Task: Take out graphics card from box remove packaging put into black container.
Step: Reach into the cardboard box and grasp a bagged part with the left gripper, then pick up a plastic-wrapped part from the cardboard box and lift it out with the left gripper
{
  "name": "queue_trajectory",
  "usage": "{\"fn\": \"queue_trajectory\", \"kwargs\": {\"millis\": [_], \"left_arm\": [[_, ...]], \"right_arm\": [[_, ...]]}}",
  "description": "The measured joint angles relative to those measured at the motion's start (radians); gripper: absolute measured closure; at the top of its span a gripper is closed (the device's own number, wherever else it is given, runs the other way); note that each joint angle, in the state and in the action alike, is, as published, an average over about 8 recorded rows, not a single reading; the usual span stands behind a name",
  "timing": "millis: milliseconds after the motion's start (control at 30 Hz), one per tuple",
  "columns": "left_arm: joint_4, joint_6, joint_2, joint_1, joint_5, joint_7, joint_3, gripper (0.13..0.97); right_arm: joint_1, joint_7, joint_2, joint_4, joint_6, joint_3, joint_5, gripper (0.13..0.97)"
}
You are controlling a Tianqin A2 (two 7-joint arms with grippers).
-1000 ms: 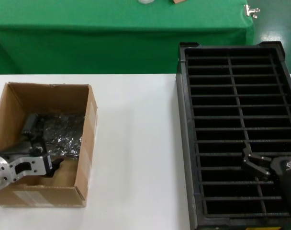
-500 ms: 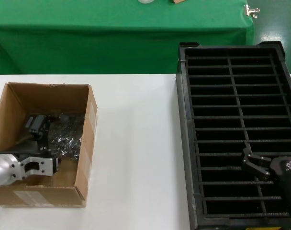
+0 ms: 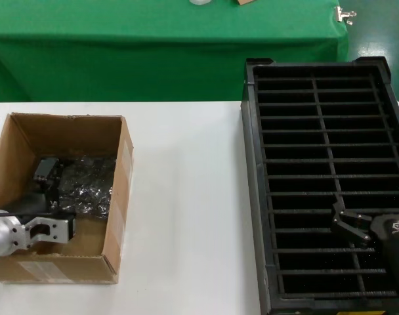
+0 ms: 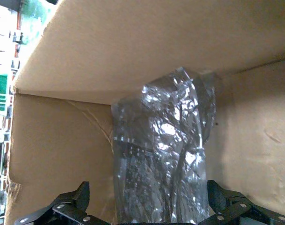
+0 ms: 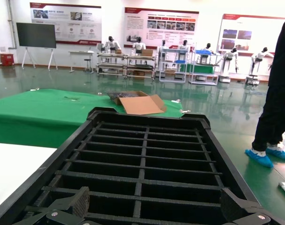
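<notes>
The left end effector (image 3: 52, 190) was inside the cardboard box (image 3: 117, 197) at the desk's (image 3: 186, 197) left side. In the left wrist view its jaws stood wide apart on either side of the anti-static bag (image 4: 163, 150), which lay on the box floor against a side wall. No grip had been taken; whether the fingertips touched the bag could not be determined. The graphics card itself was not visible; it was judged to be inside the bag, where dark shapes showed through the plastic.

The right end effector (image 3: 347, 226) was positioned over the black slotted crate (image 3: 252, 164) at the desk's right side, above its nearer slots. The right wrist view showed its jaws spread wide and holding nothing. This arm appeared to be waiting.

Every slot visible in the crate was empty.

Assessment: the task was at its first stage. Outstanding were closing on the bag, lifting it clear of the box, removing the card from the bag, and placing the card in a crate slot.
</notes>
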Motion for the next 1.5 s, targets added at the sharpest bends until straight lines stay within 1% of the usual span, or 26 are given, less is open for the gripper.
{"fn": "queue_trajectory", "kwargs": {"millis": [33, 300, 333, 600, 733, 867, 1000, 1033, 1200, 1300, 1500], "left_arm": [[0.001, -0.002, 0.000, 0.002, -0.003, 0.009, -0.003, 0.196], [0.007, -0.009, 0.007, 0.014, -0.032, 0.082, -0.034, 0.322], [0.008, -0.009, 0.009, 0.015, -0.037, 0.092, -0.039, 0.322], [0.007, -0.012, 0.022, 0.022, -0.064, 0.156, -0.072, 0.514], [-0.002, -0.017, 0.024, 0.026, -0.067, 0.172, -0.080, 0.514], [-0.016, -0.021, 0.022, 0.031, -0.063, 0.170, -0.079, 0.618], [-0.036, -0.025, 0.017, 0.039, -0.056, 0.157, -0.074, 0.723], [-0.042, -0.027, 0.015, 0.041, -0.053, 0.153, -0.073, 0.723], [-0.078, -0.034, 0.002, 0.057, -0.037, 0.112, -0.060, 0.812], [-0.108, -0.035, -0.011, 0.072, -0.021, 0.061, -0.045, 0.866], [-0.188, -0.033, -0.046, 0.116, 0.025, -0.074, -0.006, 0.914]], "right_arm": [[0.000, 0.000, 0.000, 0.000, 0.000, 0.000, 0.000, 0.129], [0.000, 0.000, 0.000, 0.000, 0.000, 0.000, 0.000, 0.129], [0.000, 0.000, 0.000, 0.000, 0.000, 0.000, 0.000, 0.129], [0.000, 0.000, 0.000, 0.000, 0.000, 0.000, 0.000, 0.129], [0.000, 0.000, 0.000, 0.000, 0.000, 0.000, 0.000, 0.129], [0.000, 0.000, 0.000, 0.000, 0.000, 0.000, 0.000, 0.129], [0.000, 0.000, 0.000, 0.000, 0.000, 0.000, 0.000, 0.129], [0.000, 0.000, 0.000, 0.000, 0.000, 0.000, 0.000, 0.129], [0.000, 0.000, 0.000, 0.000, 0.000, 0.000, 0.000, 0.129], [0.000, 0.000, 0.000, 0.000, 0.000, 0.000, 0.000, 0.129], [0.000, 0.000, 0.000, 0.000, 0.000, 0.000, 0.000, 0.129]]}}
